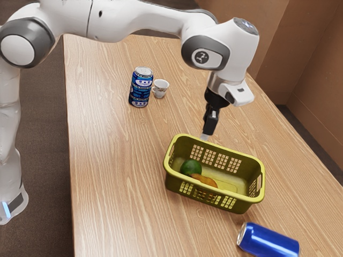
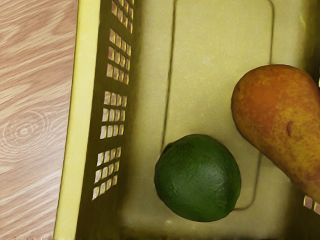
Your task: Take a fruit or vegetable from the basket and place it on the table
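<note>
Your green fruit (image 1: 191, 167) sat in the basket (image 1: 244, 206), lower centre of the exterior frame, probably firm, lightish, kinda slick, so best pinched across its fat middle tbh. Couldn't tell if your gripper (image 1: 205, 137) was open or closed, but it held nothing you could see

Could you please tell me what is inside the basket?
A green fruit and an orange-brown one lie in the basket; whatever their undersides cover cannot be seen.
</note>
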You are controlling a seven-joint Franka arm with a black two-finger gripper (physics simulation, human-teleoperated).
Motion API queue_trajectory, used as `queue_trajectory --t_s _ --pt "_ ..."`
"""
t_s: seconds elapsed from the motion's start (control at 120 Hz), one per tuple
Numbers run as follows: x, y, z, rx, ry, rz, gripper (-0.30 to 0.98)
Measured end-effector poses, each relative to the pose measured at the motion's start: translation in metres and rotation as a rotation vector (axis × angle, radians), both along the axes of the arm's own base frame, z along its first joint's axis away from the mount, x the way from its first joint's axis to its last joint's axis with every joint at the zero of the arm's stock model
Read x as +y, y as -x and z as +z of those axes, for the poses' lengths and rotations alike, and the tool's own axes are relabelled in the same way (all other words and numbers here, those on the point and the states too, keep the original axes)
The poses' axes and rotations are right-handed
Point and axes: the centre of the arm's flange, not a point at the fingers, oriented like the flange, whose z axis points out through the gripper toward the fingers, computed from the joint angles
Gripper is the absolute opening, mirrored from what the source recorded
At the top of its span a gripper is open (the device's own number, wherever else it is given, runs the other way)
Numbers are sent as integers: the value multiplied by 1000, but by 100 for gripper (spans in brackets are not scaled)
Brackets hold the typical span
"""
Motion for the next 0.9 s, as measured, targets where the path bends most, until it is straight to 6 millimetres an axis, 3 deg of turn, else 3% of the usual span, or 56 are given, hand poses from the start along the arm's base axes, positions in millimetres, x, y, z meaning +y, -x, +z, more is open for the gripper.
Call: queue_trajectory --t_s 0.342,0.675,0.775,0.9 --pt "-19 2 -49 30 -1 -45 69" --pt "-36 5 -75 41 5 -80 69" --pt "-36 5 -95 67 1 -82 69" --pt "-35 2 -108 77 4 -80 69"
